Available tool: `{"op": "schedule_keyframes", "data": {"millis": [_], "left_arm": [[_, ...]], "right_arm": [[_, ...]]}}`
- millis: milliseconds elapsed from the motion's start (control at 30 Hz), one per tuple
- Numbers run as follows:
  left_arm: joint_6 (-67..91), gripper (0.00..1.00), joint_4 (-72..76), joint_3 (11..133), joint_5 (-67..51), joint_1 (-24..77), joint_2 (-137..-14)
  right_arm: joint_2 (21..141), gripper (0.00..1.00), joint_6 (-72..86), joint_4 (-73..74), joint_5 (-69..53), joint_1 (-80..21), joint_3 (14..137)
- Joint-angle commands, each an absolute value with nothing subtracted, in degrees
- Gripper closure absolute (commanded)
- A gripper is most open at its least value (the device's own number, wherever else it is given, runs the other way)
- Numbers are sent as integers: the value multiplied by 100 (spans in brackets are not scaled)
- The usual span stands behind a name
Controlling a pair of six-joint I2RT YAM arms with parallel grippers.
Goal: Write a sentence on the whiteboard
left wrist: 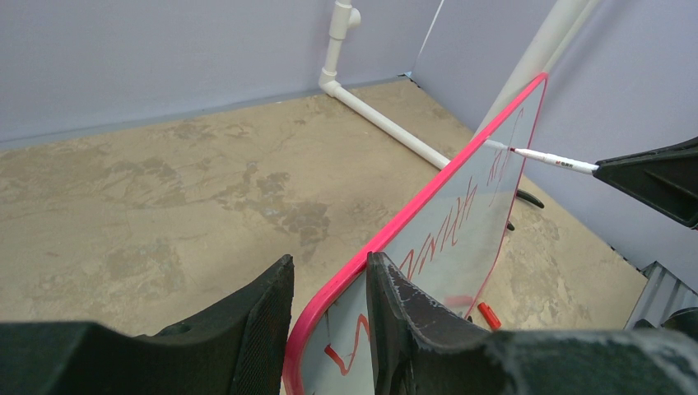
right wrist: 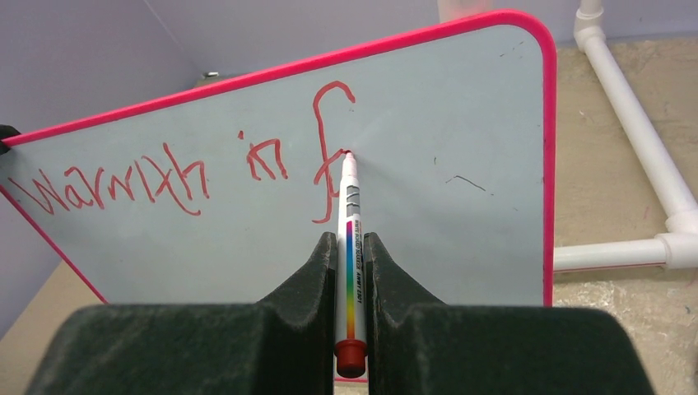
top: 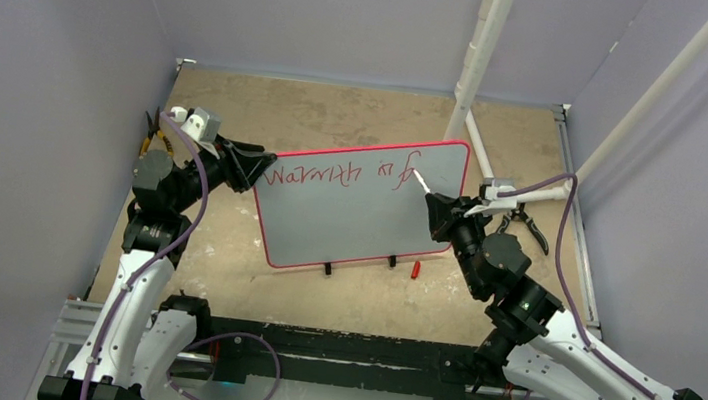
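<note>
The whiteboard [top: 357,226] stands tilted on its two black feet and has a thin red rim. Red lettering [top: 323,173] on it reads "Warmth in f" in the right wrist view [right wrist: 115,185]. My left gripper [top: 255,167] is part open around the board's left edge, with one finger on each side of the rim [left wrist: 329,276]. My right gripper [top: 432,209] is shut on a white marker [right wrist: 347,189] with a rainbow stripe. The marker's tip touches the board at the "f" [right wrist: 329,148]. The marker also shows in the left wrist view [left wrist: 551,159], reaching the whiteboard [left wrist: 461,239].
A red marker cap [top: 416,268] lies on the table by the board's right foot. A white PVC pipe frame [top: 477,53] stands behind and to the right of the board. Pliers [top: 528,225] lie at the right and another pair [top: 150,142] at the left. Purple walls enclose the table.
</note>
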State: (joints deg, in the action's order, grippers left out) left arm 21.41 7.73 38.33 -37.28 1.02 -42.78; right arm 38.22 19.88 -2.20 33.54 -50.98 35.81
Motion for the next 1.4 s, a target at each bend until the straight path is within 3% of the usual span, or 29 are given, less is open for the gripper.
{"op": "schedule_keyframes", "data": {"millis": [0, 733, 1367], "left_arm": [[2101, 64, 815, 3790, -3884, 100, -4267], [2106, 64, 817, 3788, -3880, 94, -4263], [2096, 64, 804, 3789, -3869, 101, -4279]], "right_arm": [[3824, 100, 2109, -196, 3533, -5071, 3714], [3641, 100, 2578, 313, 3560, -5071, 3487], [3703, 100, 1928, -276, 3621, -5071, 3897]]}}
